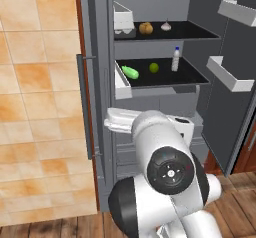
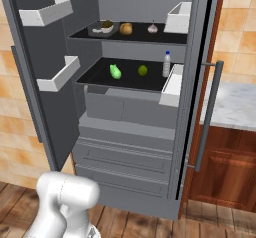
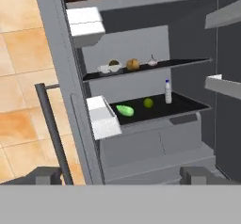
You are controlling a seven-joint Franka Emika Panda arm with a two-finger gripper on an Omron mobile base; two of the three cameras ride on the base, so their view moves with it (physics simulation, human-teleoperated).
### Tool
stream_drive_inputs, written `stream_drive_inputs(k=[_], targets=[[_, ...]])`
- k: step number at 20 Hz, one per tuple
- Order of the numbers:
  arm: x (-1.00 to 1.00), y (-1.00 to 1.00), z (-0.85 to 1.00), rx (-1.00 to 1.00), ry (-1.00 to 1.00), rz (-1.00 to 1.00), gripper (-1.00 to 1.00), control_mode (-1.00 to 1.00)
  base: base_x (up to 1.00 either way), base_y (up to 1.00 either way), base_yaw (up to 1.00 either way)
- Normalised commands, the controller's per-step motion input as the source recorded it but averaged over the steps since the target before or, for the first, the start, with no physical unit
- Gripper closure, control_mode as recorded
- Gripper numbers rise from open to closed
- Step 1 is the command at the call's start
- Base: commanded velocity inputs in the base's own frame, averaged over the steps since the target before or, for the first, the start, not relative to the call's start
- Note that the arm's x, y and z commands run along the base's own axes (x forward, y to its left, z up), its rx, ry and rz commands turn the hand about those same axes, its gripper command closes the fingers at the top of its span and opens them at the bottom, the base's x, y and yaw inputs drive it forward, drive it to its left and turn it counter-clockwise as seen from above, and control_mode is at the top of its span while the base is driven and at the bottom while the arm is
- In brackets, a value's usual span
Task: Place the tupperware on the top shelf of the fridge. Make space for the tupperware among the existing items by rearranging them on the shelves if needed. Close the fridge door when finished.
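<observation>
Fridge (image 2: 130, 147) stood with both doors open. My gripper (image 3: 120, 176) hung well back from the cavity, jaws spread wide, nothing between them. Tupperware (image 2: 103, 28) sat on the top shelf (image 2: 145, 37) at its left end, just beside the potato (image 2: 126, 28), garlic (image 2: 153, 28) farther right. Lower shelf (image 2: 100, 79) carried the green vegetable (image 2: 115, 71), lime ball (image 2: 142, 70) and bottle (image 2: 166, 64).

Open fridge (image 2: 130, 147), tupperware (image 2: 103, 29), potato (image 2: 126, 28), garlic (image 2: 153, 28) on top shelf (image 2: 170, 37), green vegetable (image 2: 115, 71), lime (image 2: 142, 70), bottle (image 2: 166, 64) below.
</observation>
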Motion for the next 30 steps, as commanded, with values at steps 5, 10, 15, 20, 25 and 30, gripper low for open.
stream_drive_inputs(k=[5, 10, 15, 20, 25, 30], targets=[[0.55, 1.00, -0.25, -0.05, -0.22, -0.03, -1.00, -1.00, 0.00, 0.00, 0.00], [0.90, 1.00, -0.35, -0.05, -0.05, -0.33, -1.00, -1.00, 0.00, 0.00, 0.00], [0.70, 0.61, -0.14, -0.06, -0.01, -0.34, -1.00, -1.00, 0.00, 0.00, 0.00], [0.84, 0.35, -0.22, -0.03, -0.01, -0.20, -1.00, -1.00, 0.00, 0.00, 0.00], [0.94, 0.11, -0.29, -0.01, 0.00, -0.19, -1.00, -1.00, 0.00, 0.00, 0.00], [0.83, 0.00, -0.12, 0.00, 0.00, -0.13, -1.00, -1.00, 0.00, 0.00, 0.00]])
